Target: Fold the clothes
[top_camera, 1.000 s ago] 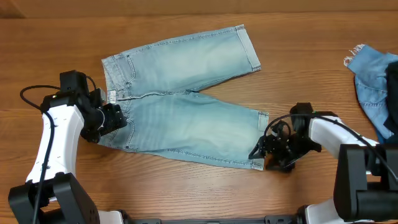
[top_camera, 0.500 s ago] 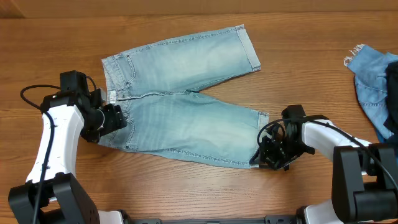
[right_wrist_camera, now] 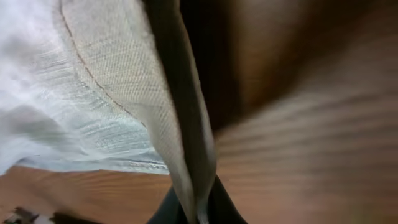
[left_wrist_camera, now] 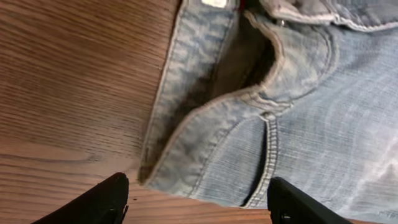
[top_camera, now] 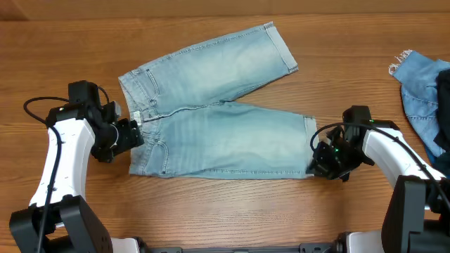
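**While the right claw (top_camera: pixel 320 160) is clenched on the near leg's hem, the pale jeans (top_camera: pixel 218 133) lie spread in a V on the table (top_camera: pixel 211 214); the fold is judged at its opening step.**

The right wrist view shows hem cloth pinched between the fingers, and the leg runs away to that claw's left. The left claw (top_camera: pixel 132 135) stands released, its fingers (left_wrist_camera: pixel 106 198) apart. The near waistband corner lies between them on the wood, ungripped. The far leg lies beyond both claws, splayed from the near one. A darker denim garment (top_camera: pixel 422 88) sits well apart, beyond the right claw's outer side. Judgement: the legs are not yet stacked. The next move calls for the left claw to close on the waistband corner. Both claws should then lift evenly and carry the near leg over the far one, since an uneven lift could drag the cloth askew.
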Motion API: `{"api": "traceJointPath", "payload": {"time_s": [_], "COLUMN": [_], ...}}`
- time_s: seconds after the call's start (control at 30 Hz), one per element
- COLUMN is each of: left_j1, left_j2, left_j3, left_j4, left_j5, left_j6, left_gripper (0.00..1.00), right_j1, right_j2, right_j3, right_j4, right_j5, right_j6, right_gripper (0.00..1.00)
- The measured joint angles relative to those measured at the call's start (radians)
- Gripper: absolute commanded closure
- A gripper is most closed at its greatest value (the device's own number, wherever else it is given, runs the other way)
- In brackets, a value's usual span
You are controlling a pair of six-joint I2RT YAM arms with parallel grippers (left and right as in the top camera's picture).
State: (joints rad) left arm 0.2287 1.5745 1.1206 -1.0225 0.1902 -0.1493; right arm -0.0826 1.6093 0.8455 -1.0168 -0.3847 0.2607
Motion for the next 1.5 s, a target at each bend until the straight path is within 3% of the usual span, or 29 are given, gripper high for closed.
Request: {"api": "traceJointPath", "payload": {"time_s": [0.37, 0.6, 0.97, 1.5], "left_j1": [-0.049, -0.059, -0.105, -0.111], "left_j2": [0.0, 0.0, -0.004, -0.005], "left_j3": [0.0, -0.018, -0.198, -0.311], "left_j4": [-0.055, -0.063, 0.041, 0.076], "left_j5": [0.05, 0.078, 0.141, 0.158], "left_j6": [0.076, 0.13, 0.179, -0.014], "left_gripper": [0.26, 0.25, 0.27, 0.29], "right_j1": [-0.001, -0.001, -0.001, -0.001], "right_j2": [0.0, 0.0, 0.0, 0.0], "right_j3": [0.008, 0.125, 0.175, 0.175], "right_j4": [0.081, 0.09, 0.077, 0.075], "right_j5": [0.112, 0.168, 0.213, 0.217], "right_j6": [0.035, 0.068, 0.095, 0.101], "right_gripper": [0.96, 0.96, 0.96, 0.96]}}
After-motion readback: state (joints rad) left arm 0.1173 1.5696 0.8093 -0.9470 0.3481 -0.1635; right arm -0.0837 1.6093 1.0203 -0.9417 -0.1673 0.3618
